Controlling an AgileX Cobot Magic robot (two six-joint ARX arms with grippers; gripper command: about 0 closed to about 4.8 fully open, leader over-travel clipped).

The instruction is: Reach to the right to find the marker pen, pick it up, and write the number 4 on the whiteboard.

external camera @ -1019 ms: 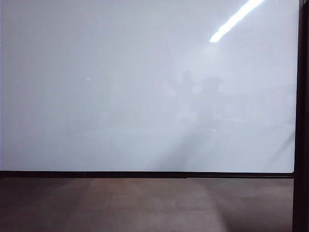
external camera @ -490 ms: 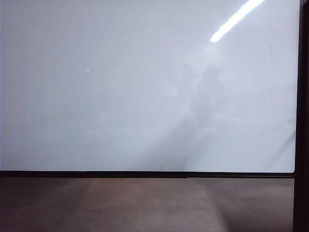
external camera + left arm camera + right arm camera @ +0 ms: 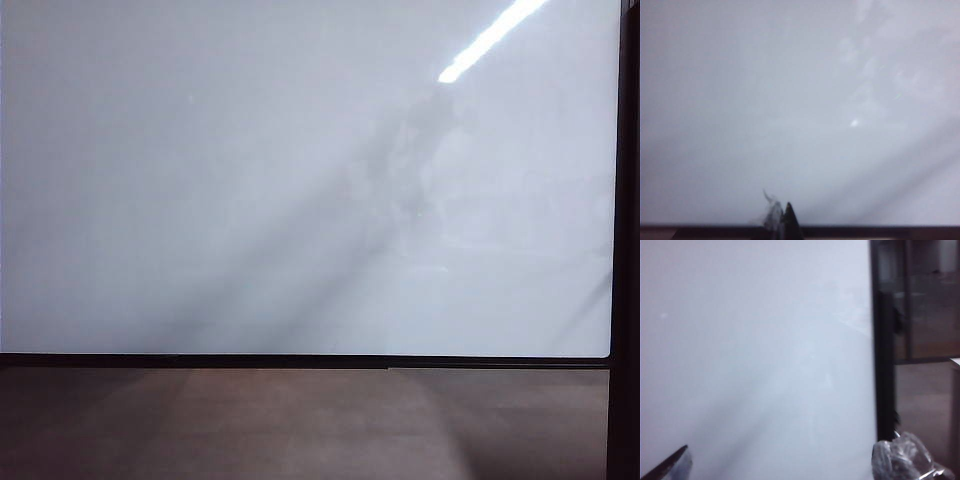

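The whiteboard [image 3: 300, 180] fills most of the exterior view, glossy and blank, with a light strip reflected at its upper right. No marker pen and no number 4 show in any view. Neither arm appears in the exterior view. In the left wrist view my left gripper [image 3: 781, 220] faces the whiteboard [image 3: 790, 100] just above its lower frame, its two tips pressed together, shut and empty. In the right wrist view my right gripper [image 3: 785, 470] stands open, its fingers [image 3: 900, 460] far apart before the whiteboard [image 3: 755, 340] near the board's black side edge [image 3: 882, 340].
A thin black frame [image 3: 300, 361] runs under the board, with a brown-grey surface [image 3: 300, 420] below it. A black upright [image 3: 625, 240] bounds the board on the right. Beyond that edge the right wrist view shows a dim room with a brownish floor [image 3: 925, 405].
The faint dark reflections on the board have drifted upward, and a broad diagonal shadow has spread from the lower left toward them. The board itself has not moved.
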